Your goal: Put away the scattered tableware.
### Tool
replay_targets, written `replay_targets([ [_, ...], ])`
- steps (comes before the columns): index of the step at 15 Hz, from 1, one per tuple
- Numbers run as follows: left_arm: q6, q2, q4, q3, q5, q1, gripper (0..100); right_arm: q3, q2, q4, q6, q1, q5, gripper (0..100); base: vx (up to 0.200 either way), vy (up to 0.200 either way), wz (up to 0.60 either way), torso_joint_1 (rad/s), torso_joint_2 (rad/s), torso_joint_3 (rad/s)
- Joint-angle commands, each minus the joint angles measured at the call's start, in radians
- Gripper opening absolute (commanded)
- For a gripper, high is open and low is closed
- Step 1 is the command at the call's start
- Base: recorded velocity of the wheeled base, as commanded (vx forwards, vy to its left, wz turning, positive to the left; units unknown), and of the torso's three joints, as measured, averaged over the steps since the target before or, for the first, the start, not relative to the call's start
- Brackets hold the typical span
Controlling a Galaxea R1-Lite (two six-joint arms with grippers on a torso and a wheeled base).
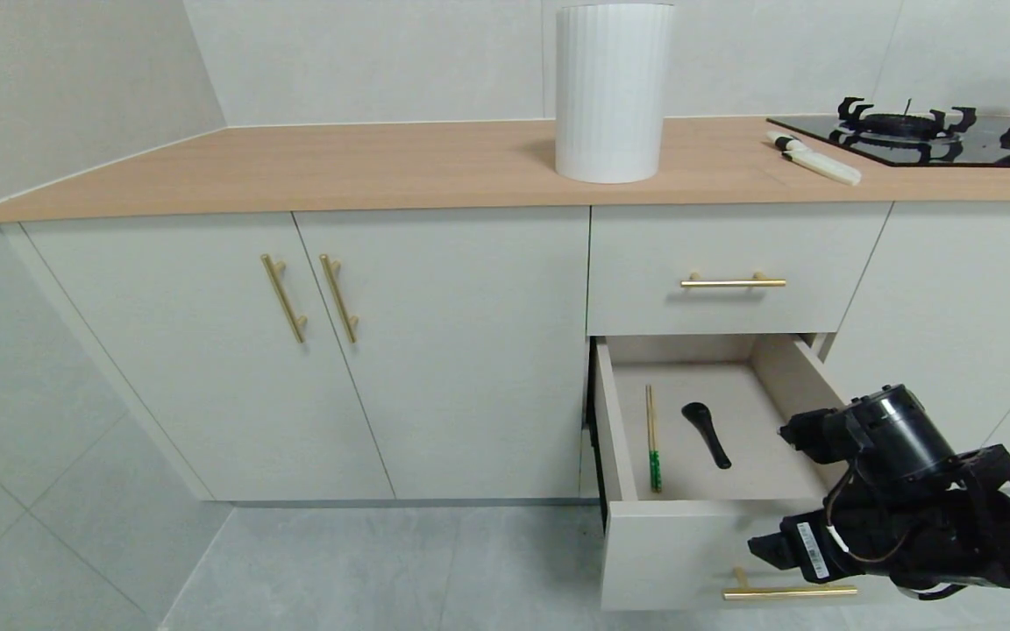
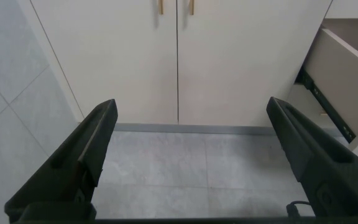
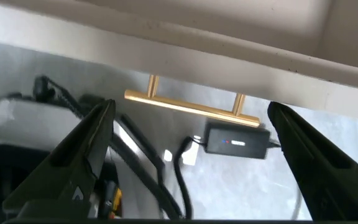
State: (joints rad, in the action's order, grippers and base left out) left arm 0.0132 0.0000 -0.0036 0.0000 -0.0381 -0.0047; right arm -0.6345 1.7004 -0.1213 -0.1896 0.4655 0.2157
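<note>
Right gripper, fingers wide, seemingly just off drawer handle; left gripper's fingers wide; chopsticks, spoon inside.

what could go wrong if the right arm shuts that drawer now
1. The right gripper is open near the gold handle, not closed on it, so a push could slip off or land off centre on the drawer.
2. The chopsticks and black spoon lie loose inside; a hard shove may slide them.
3. A pale utensil lies out on the counter, so closing now may be premature.
</note>
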Motion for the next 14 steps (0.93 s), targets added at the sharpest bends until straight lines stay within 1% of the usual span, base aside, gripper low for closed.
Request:
replay_targets([
  [1,0.001,0.002,0.001,0.0,0.0,0.0,100,0.001,0.027,-0.018,-0.002,-0.002,-0.001,100,0.0,0.0,0.0,0.0,0.0,0.0],
  [3,0.001,0.002,-0.001,0.0,0.0,0.0,100,0.004,0.056,-0.093,-0.014,-0.013,0.001,100,0.0,0.0,0.0,0.0,0.0,0.0],
  [8,0.001,0.0,-0.001,0.0,0.0,0.0,100,0.009,0.093,-0.193,-0.028,-0.033,0.001,100,0.0,0.0,0.0,0.0,0.0,0.0],
  [9,0.001,0.0,-0.001,0.0,0.0,0.0,100,0.006,0.122,-0.224,-0.054,-0.033,0.011,100,0.0,0.0,0.0,0.0,0.0,0.0],
  [12,0.001,0.0,0.001,0.0,0.0,0.0,100,0.007,0.209,-0.337,-0.068,-0.033,0.097,100,0.0,0.0,0.0,0.0,0.0,0.0],
  [14,0.001,0.002,-0.001,0.0,0.0,0.0,100,0.004,0.249,-0.397,-0.096,-0.033,0.108,100,0.0,0.0,0.0,0.0,0.0,0.0],
])
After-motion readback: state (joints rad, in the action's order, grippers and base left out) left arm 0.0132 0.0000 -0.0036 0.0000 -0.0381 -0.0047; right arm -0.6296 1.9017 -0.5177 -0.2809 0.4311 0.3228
